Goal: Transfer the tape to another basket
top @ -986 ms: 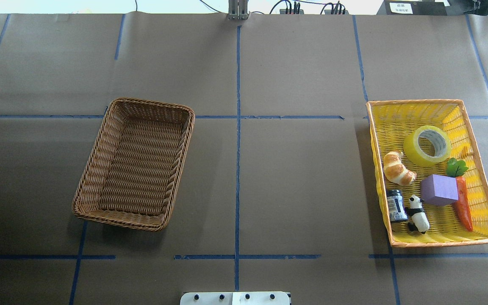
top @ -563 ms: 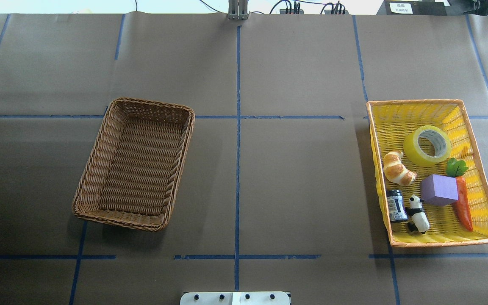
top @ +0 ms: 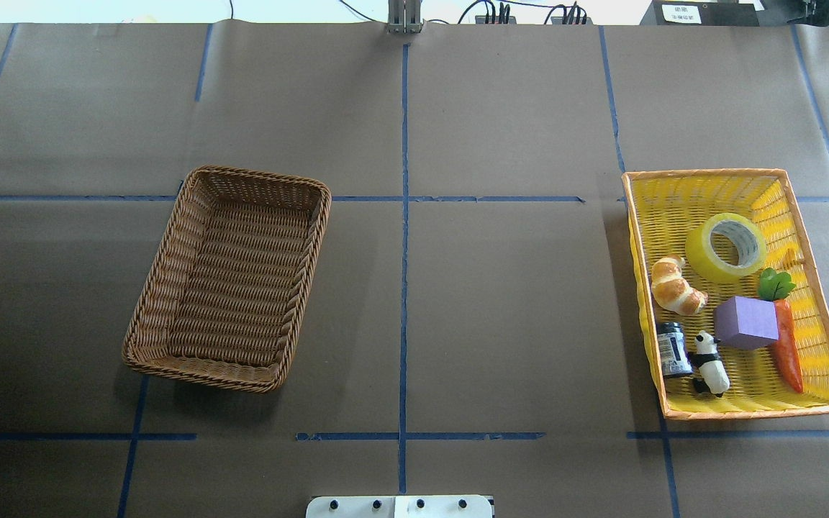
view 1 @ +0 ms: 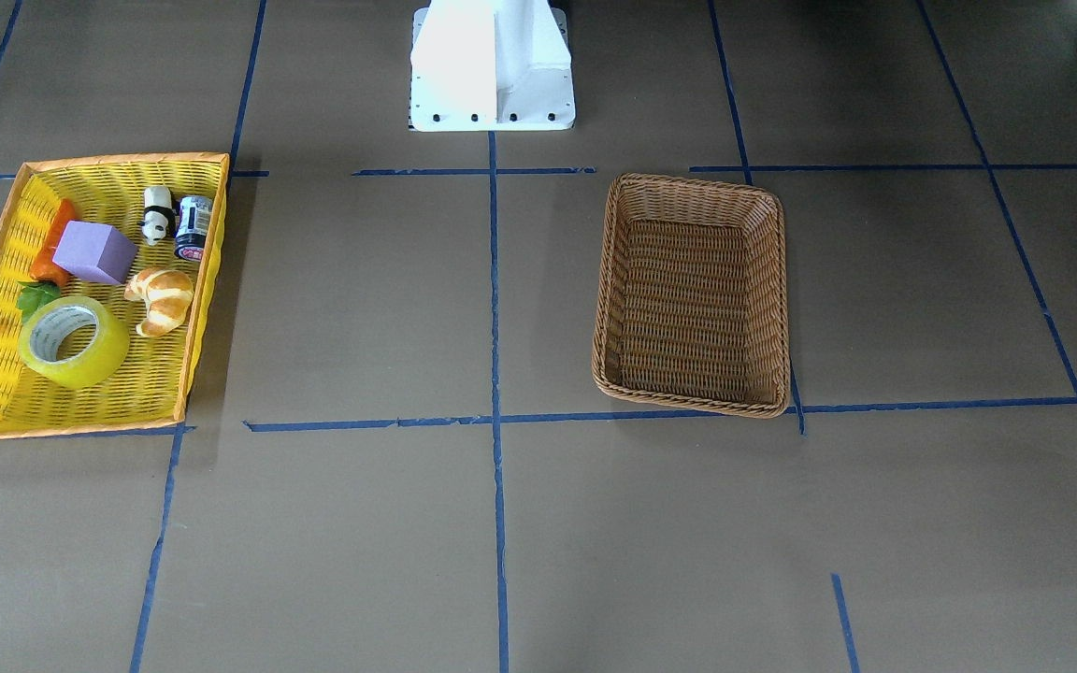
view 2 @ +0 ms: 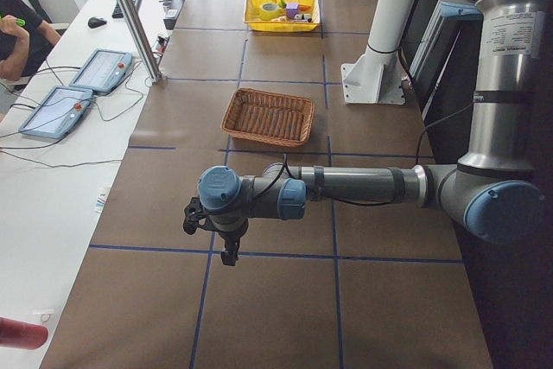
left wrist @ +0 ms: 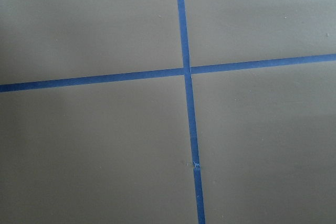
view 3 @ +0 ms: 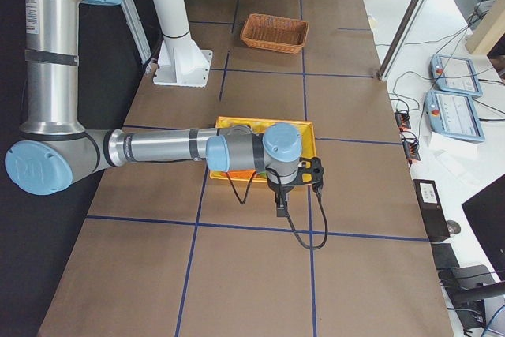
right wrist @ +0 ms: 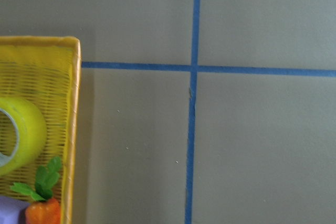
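Nothing has moved since a second ago: tape (top: 726, 247) lies in the yellow tray (top: 673, 201), with the basket (top: 155, 302) well apart from the tray. Right gripper (view 3: 280, 204) hangs just outside the tray. Whether either gripper's fingers are apart, right or left gripper, cannot be told. Best straddle the tape's wall, clear of the carrot (top: 787, 345).

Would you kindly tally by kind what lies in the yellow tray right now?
Tape rolls: 1, the tape
Toy foods: 2, the croissant and the carrot
Blocks: 1, the purple block
Cans: 1, the small can
Figurines: 1, the panda
Total: 6, all in the yellow tray
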`<state>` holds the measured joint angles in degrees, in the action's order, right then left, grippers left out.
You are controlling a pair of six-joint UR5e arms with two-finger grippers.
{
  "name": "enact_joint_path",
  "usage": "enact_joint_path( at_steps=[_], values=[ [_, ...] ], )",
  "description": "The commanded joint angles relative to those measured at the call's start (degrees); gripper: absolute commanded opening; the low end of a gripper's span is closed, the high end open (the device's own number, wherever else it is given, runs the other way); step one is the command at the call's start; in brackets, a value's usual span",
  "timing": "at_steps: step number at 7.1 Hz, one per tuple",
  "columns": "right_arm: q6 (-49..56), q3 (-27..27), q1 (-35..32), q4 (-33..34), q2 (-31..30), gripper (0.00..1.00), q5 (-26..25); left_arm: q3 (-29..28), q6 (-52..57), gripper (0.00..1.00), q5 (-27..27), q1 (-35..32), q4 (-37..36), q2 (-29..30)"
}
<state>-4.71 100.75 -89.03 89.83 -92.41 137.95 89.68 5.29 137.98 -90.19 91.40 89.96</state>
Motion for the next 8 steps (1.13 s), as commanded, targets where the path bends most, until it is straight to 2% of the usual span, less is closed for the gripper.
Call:
enact_joint_path(
  at_steps=[1,3,4,5,7,8],
  values=[
    [-5.6,0.8,3.8,-0.3,4.1,1.0,0.1,0.1,0.1,1.0,0.0,-0.1,0.0,0.0],
    [-14.0,4.3,10.4,-1.2,4.1,1.0,-0.5,0.1,0.1,1.0,0.1,0.0,0.0,-0.1],
    [-20.1,4.5,13.2,-5.2,3.7,1.0,-1.0,0.1,0.2,1.0,0.1,-0.1,0.0,-0.2],
    [-24.9,4.4,16.1,-9.6,3.3,1.0,-2.9,0.1,0.1,1.0,0.0,0.0,0.0,-0.2],
    [-30.7,4.1,22.2,-13.1,2.8,1.0,-9.3,0.1,0.2,1.0,0.1,0.0,0.0,-0.4],
    [-31.3,3.5,23.5,-14.1,2.5,1.0,-10.5,0.1,0.2,1.0,0.1,0.0,0.1,-0.5]
  ],
)
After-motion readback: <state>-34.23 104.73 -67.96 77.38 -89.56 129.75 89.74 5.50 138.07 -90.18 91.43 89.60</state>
